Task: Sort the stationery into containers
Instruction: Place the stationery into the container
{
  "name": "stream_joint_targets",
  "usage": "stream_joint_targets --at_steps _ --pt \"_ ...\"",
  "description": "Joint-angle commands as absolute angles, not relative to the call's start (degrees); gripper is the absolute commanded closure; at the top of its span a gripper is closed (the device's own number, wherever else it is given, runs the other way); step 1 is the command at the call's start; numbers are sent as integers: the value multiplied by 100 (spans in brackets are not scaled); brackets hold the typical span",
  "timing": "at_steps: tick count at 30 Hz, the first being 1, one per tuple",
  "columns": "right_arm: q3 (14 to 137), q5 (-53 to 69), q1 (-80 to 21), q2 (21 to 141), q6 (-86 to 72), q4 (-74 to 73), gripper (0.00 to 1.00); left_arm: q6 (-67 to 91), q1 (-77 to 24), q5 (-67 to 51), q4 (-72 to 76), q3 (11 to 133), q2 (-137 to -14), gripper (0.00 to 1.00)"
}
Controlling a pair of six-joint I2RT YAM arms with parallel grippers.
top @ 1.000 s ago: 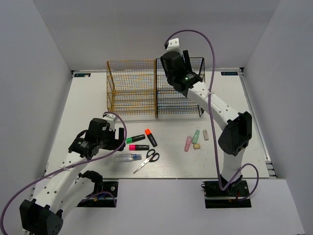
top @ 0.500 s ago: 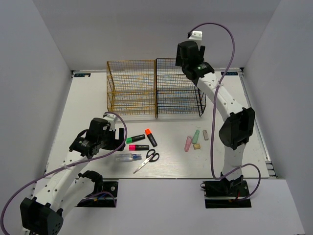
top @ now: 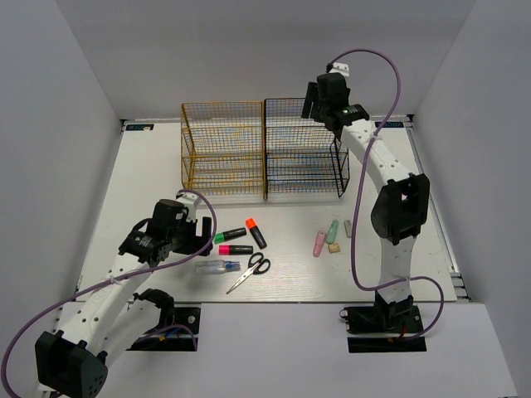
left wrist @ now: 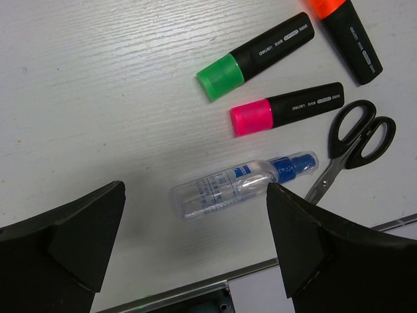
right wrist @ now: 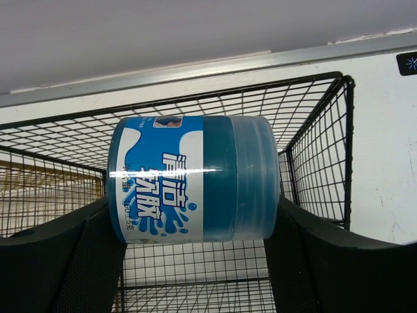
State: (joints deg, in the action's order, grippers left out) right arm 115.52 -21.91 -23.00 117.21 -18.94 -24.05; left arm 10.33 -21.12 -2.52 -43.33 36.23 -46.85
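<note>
Your right end effector (right wrist: 192, 207) pinches the round blue jar (right wrist: 192, 188) on its side, label toward the camera, one finger on each end. It hangs above the far right corner of the black rack (top: 305, 157), likely so the jar can drop in from the open top rather than through the mesh.

Your left end effector (left wrist: 195, 190) is spread wide just above the clear blue-capped tube (left wrist: 241, 184), which lies on the table (top: 149, 182) near the green, pink and orange highlighters (left wrist: 287, 107) and the scissors (left wrist: 355, 140). That looks like a pre-grasp for the tube.

Against a second ago, your right wrist has shifted somewhat to the right and turned, while the left arm barely shifts.
</note>
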Motion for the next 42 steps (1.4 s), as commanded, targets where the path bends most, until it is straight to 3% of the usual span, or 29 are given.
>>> stream_joint_targets --at_steps 1,17,23,26,27,42 --pt "11786 -1951 -2189 11724 -1960 -1917 100 976 -2109 -220 -4324 3630 -4676 0" --pt "11549 -1424 -2066 11839 -1451 -1802 99 993 -2127 -202 -4324 3621 -4667 0" --pt "11540 -1371 -2074 11786 -1328 -1837 64 984 -2118 -202 -4333 3604 -4658 0" --pt "11514 -1345 -2074 11716 -1283 -1854 54 993 -2109 -202 -4333 3612 -4632 0" --pt "11522 -1336 -2083 11690 -1275 -1872 45 993 -2109 -193 -4333 3621 -4649 0" --pt "11470 -1160 -2066 11294 -1336 -2030 10 1011 -2109 -150 -4359 3612 -4685 0"
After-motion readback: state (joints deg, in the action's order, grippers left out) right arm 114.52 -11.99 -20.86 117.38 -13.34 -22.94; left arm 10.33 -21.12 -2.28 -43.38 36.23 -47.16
